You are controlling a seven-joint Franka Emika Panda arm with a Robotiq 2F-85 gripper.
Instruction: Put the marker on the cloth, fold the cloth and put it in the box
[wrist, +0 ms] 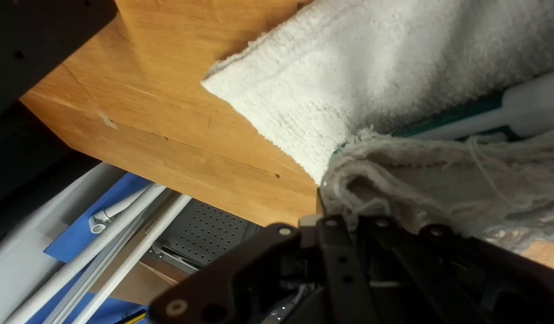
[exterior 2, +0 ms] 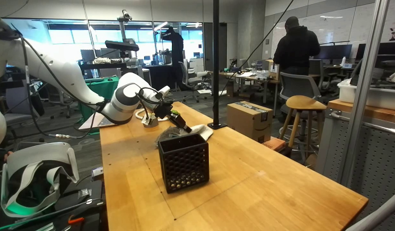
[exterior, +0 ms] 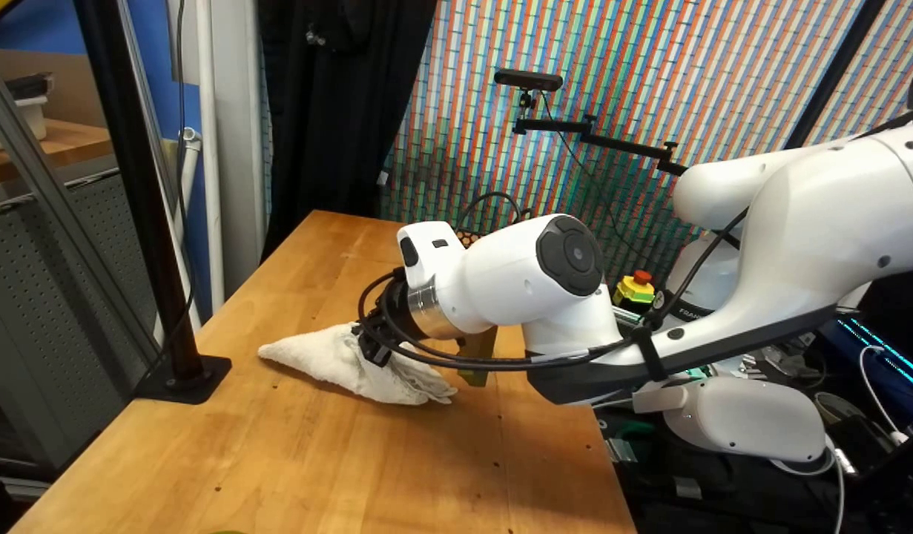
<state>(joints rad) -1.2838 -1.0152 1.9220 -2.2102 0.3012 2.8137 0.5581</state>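
Observation:
My gripper (wrist: pixel 349 220) is shut on a bunched edge of the cream cloth (wrist: pixel 349 67). Its fingertips are hidden by fabric in the wrist view. Over the table the cloth (exterior: pixel 315 356) is partly folded and comes to a point on the side away from the arm. The marker (wrist: pixel 524 110), green and whitish, lies on the cloth, partly behind the edge I hold; both exterior views hide it. In an exterior view the black box (exterior 2: pixel 184 163) stands upright with its top uncovered, while my gripper (exterior 2: pixel 184 127) and the cloth (exterior 2: pixel 202 131) are just behind it.
A black pole rises from a base plate (exterior: pixel 182 378) at the table edge, near the cloth's pointed end. An olive block (exterior: pixel 477 371) stands beside the cloth under the arm. A pale ring (exterior 2: pixel 139 114) lies at the far end of the wooden table (exterior 2: pixel 264 192).

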